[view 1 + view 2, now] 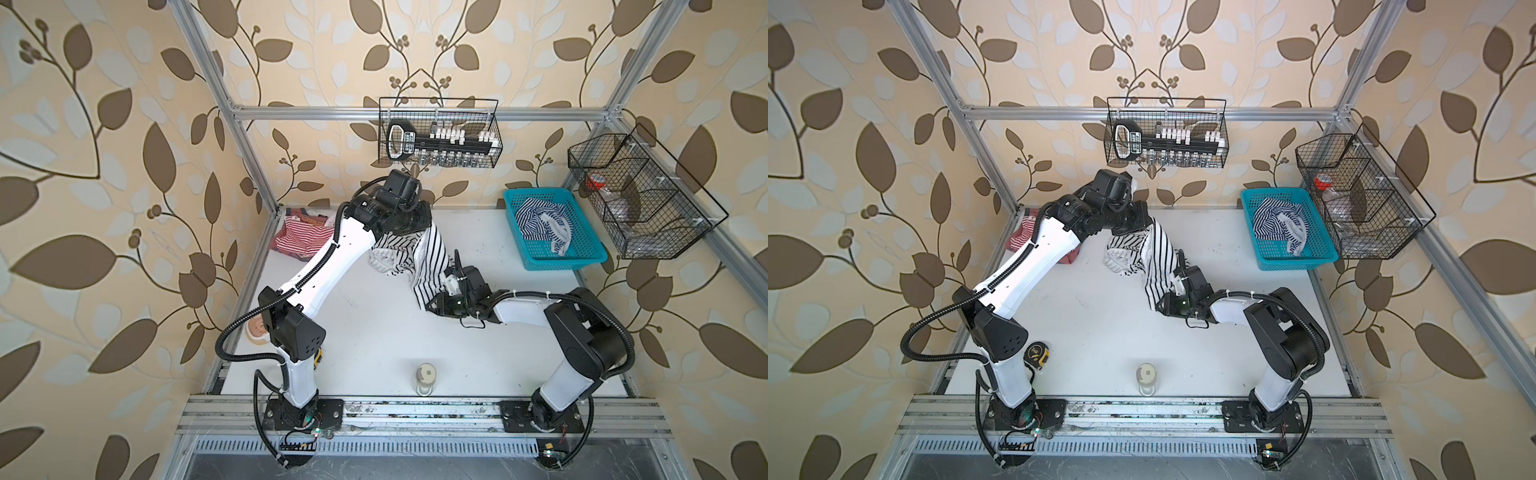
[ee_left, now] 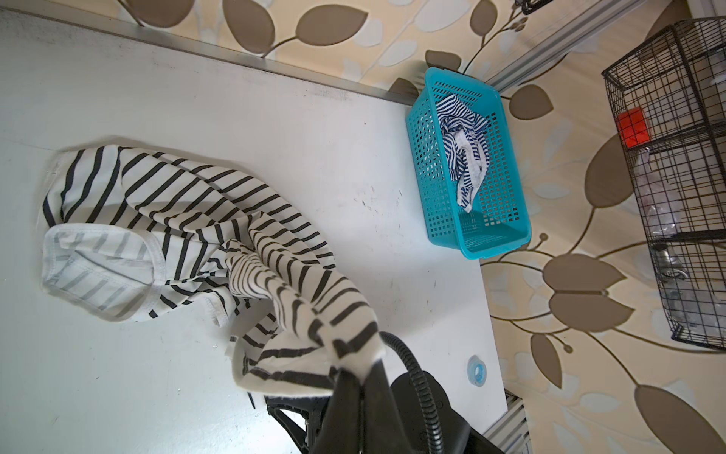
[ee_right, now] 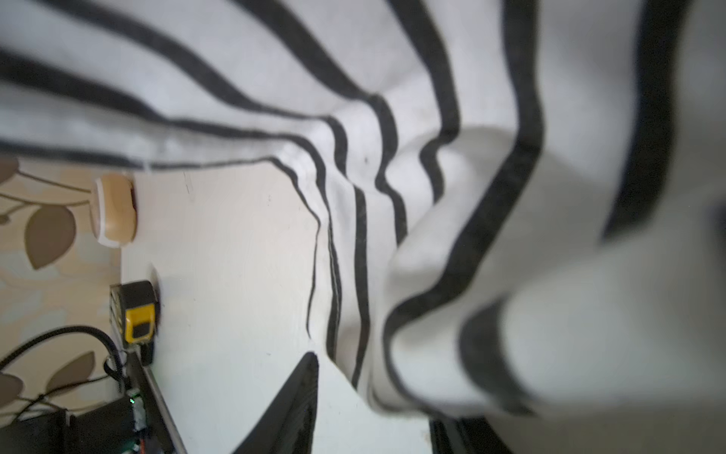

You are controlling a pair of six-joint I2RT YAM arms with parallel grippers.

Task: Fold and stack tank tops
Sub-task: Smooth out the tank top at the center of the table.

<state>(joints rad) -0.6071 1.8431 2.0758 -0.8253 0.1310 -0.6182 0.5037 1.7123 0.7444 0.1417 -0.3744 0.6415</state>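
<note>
The white tank top with wide black stripes [image 1: 432,257] [image 1: 1158,257] hangs between both arms, and part of it lies crumpled on the table [image 2: 176,204]. My left gripper [image 2: 359,377] is shut on one bunched edge and holds it raised at the back [image 1: 415,220]. My right gripper [image 1: 434,305] [image 3: 373,393] is at the cloth's low corner. Its jaws stand apart, and a fold [image 3: 393,118] covers one finger. The red-and-white tank top [image 1: 295,241] lies at the back left, partly behind my left arm. The navy-striped tank top [image 1: 540,224] [image 2: 463,149] sits crumpled in the blue basket [image 1: 565,266].
A small jar [image 1: 424,378] stands near the front edge. A yellow tape measure [image 1: 1037,355] and a tan round object [image 1: 257,328] lie at the left edge. Wire baskets hang on the back wall [image 1: 438,133] and the right wall [image 1: 640,195]. A blue tape roll [image 2: 476,370] lies near the right edge.
</note>
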